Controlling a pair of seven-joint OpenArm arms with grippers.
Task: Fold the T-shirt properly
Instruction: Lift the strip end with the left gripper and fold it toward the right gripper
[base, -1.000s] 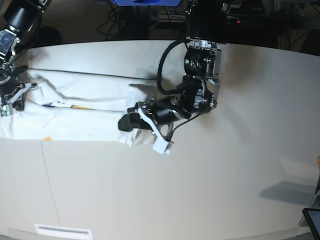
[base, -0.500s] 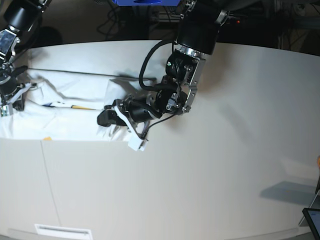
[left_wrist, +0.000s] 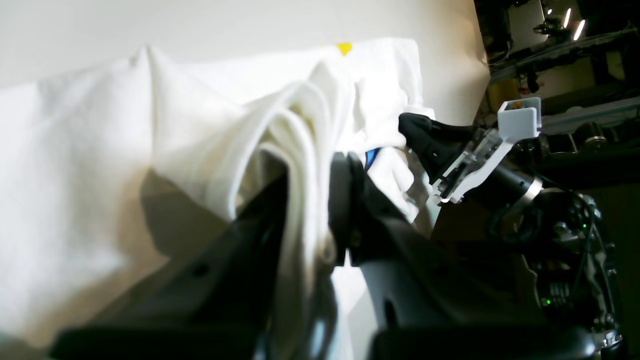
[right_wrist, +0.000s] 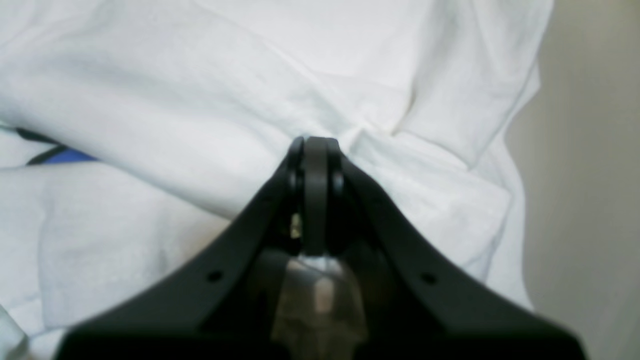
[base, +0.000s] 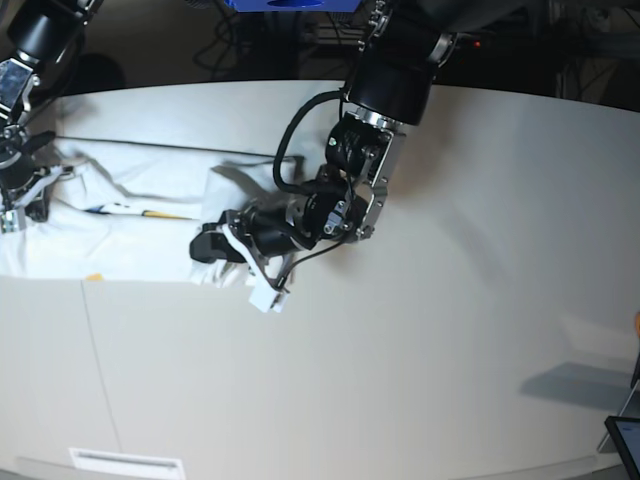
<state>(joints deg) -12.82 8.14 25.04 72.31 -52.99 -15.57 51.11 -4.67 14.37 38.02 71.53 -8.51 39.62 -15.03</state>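
Observation:
The white T-shirt (base: 130, 240) lies bunched along the table's left part, a strip of blue and yellow print (base: 125, 210) showing in a fold. My left gripper (base: 205, 247) is low at the shirt's right end. In the left wrist view it (left_wrist: 310, 210) is shut on several bunched layers of the T-shirt (left_wrist: 100, 150). My right gripper (base: 12, 200) is at the shirt's far left end. The right wrist view shows it (right_wrist: 315, 145) shut, pinching a crease of the T-shirt (right_wrist: 200, 75), with blue print (right_wrist: 60, 156) at the left.
The pale table (base: 450, 330) stretches right and forward of the shirt. A dark flat device (base: 625, 440) sits at the bottom right corner. A white label (base: 125, 462) is on the front edge. Cables and dark equipment stand behind the table.
My left gripper has carried the shirt's right edge leftward over the rest of the cloth, so the shirt is now shorter. The right arm has stayed in place.

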